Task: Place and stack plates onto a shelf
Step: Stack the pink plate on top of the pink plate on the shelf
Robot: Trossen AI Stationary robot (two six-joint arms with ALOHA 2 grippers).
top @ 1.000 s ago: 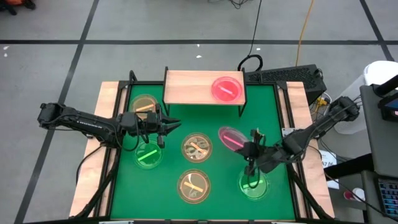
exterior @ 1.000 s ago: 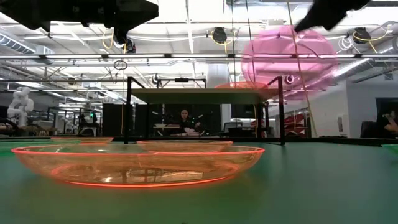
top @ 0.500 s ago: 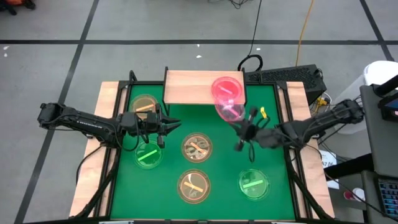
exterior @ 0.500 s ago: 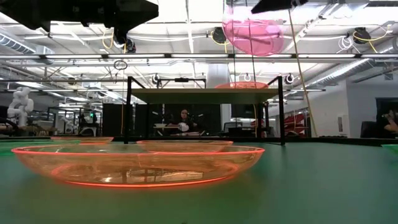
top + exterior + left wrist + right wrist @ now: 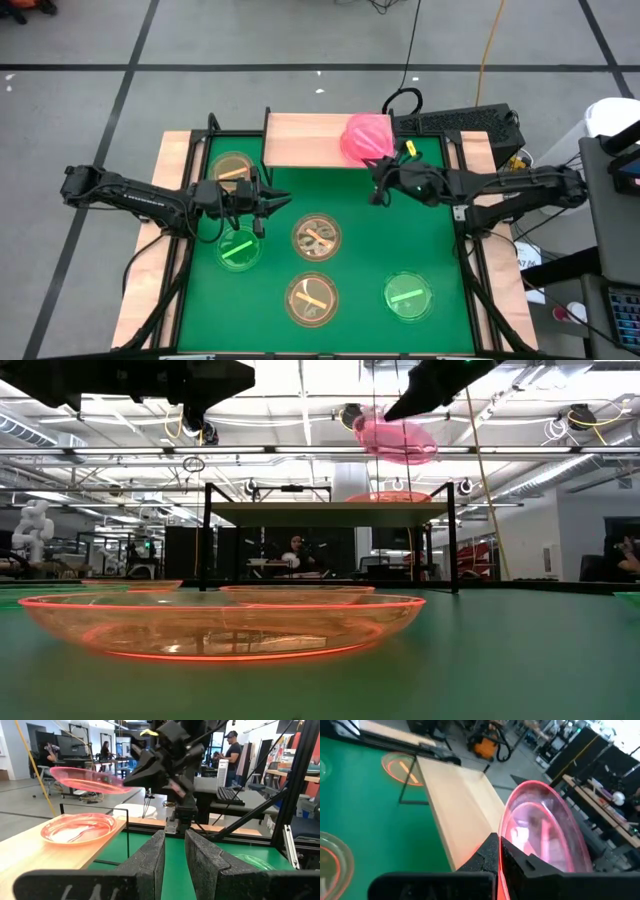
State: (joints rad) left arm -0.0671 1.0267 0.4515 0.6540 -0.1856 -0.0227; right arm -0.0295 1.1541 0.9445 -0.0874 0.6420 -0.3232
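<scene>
1. Grey floor marked with dark lines is seen around the desk [image 5: 170,160], whose wooden edges frame a large green mat [image 5: 350,200].
2. Near the desk's left edge the left hand [image 5: 275,200] is held over the mat, its fingers [image 5: 150,855] brought close together with only a narrow gap between them and nothing gripped.
3. Beside that hand, an amber plate [image 5: 232,167] is seen towards the far left corner of the mat, and a green plate [image 5: 239,249] lies just on the near side of the hand.
4. Two more amber plates are set along the middle of the mat: one at its centre [image 5: 316,236] and one nearer the front edge [image 5: 311,298].
5. The shelf [image 5: 300,140] is placed at the far edge of the mat, and a pink plate [image 5: 77,827] is seen resting on its right end in the left wrist view.
6. A second pink plate [image 5: 366,135] is held tilted above that resting plate, its rim clamped between the closed fingers of the right hand [image 5: 382,172], which is reached in from the desk's right edge.
7. Another green plate [image 5: 408,297] is left on the mat near the front right corner.
8. A person [image 5: 294,550] is seen seated in the room beyond the shelf in the low view.
</scene>
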